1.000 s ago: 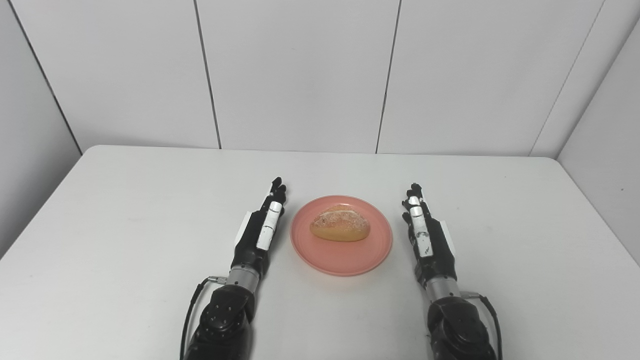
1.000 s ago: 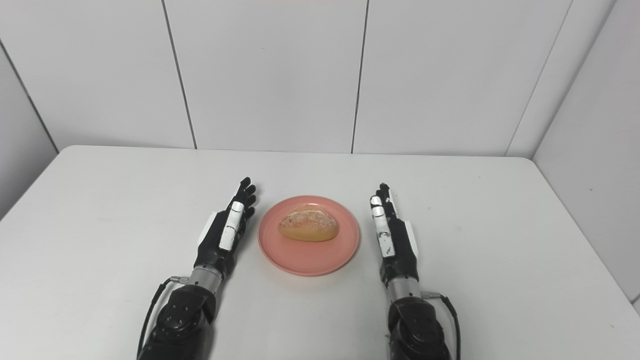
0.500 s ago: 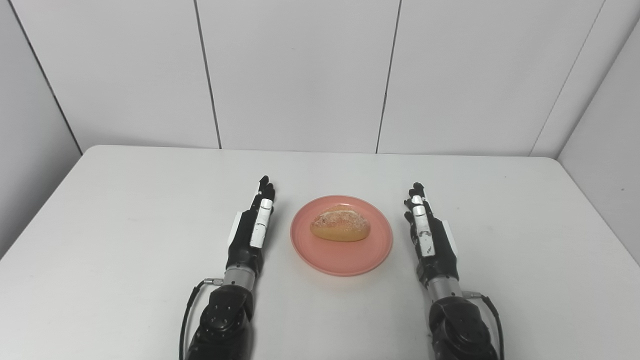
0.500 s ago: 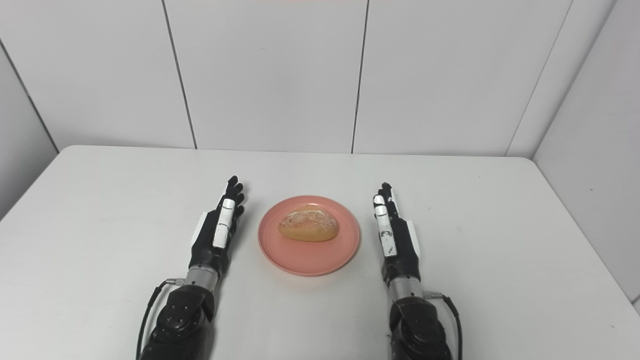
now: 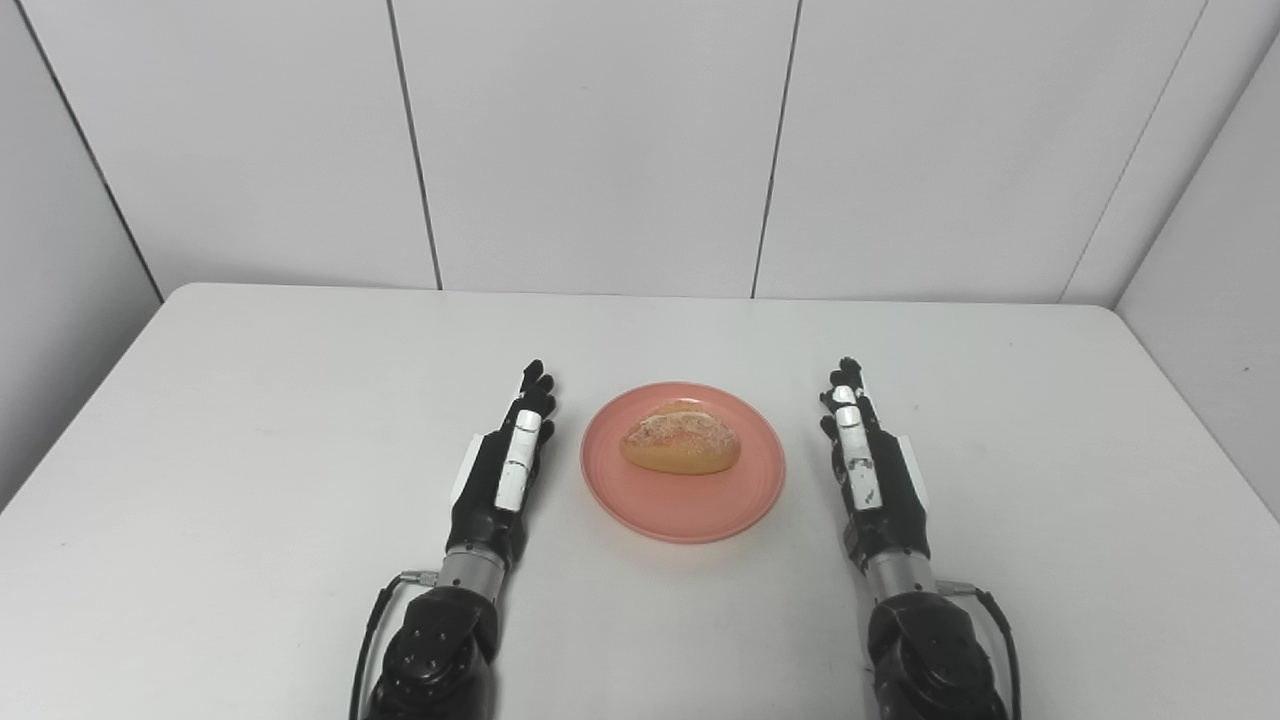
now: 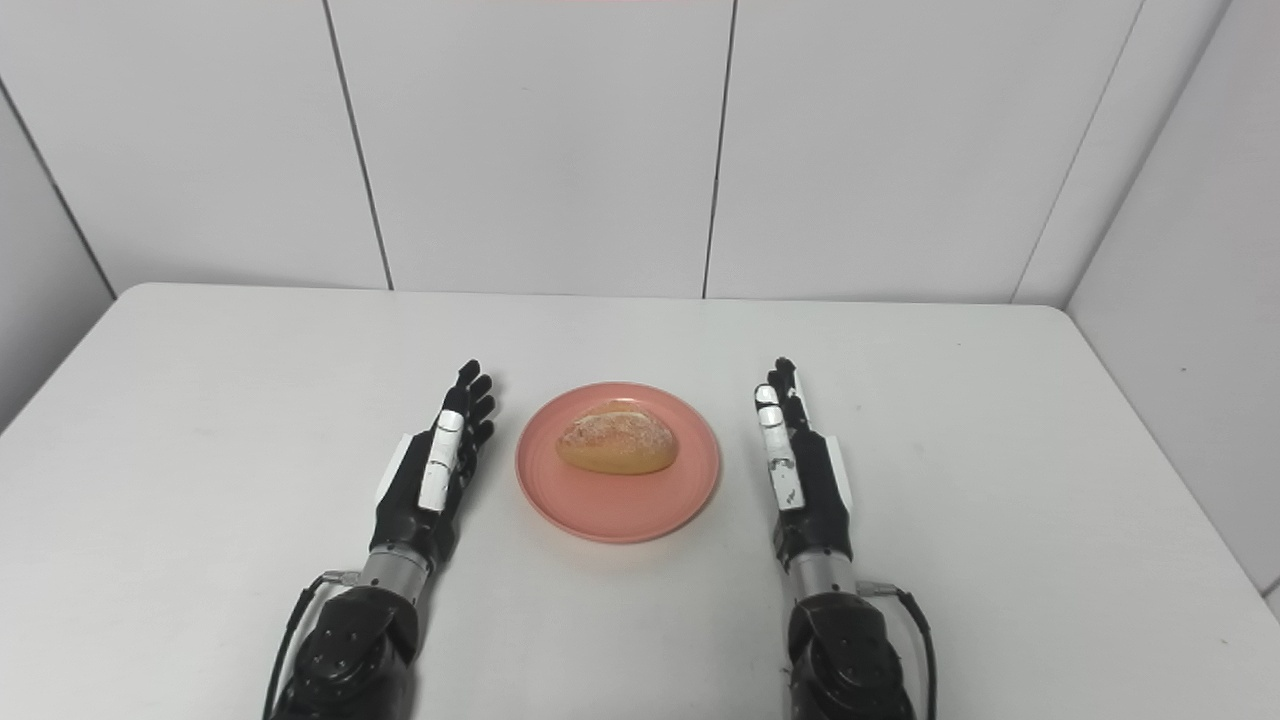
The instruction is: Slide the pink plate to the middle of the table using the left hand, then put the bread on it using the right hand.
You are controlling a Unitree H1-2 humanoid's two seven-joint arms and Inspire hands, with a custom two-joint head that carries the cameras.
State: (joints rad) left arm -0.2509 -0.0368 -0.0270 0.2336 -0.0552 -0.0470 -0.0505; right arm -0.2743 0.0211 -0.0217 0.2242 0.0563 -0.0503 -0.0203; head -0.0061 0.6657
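Observation:
A pink plate lies near the middle of the white table. A golden bread roll rests on its far half. My left hand lies flat on the table just left of the plate, fingers straight and pointing away, holding nothing. On the other side my right hand lies stretched out the same way, a short gap from the plate's right rim, empty. Neither hand touches the plate or the bread.
White wall panels stand behind the table's far edge, and side walls close in at left and right. Nothing else lies on the table.
My left hand has drawn back to the left, away from the plate's rim. The right hand has shifted slightly right. The whole picture has also shifted up a little.

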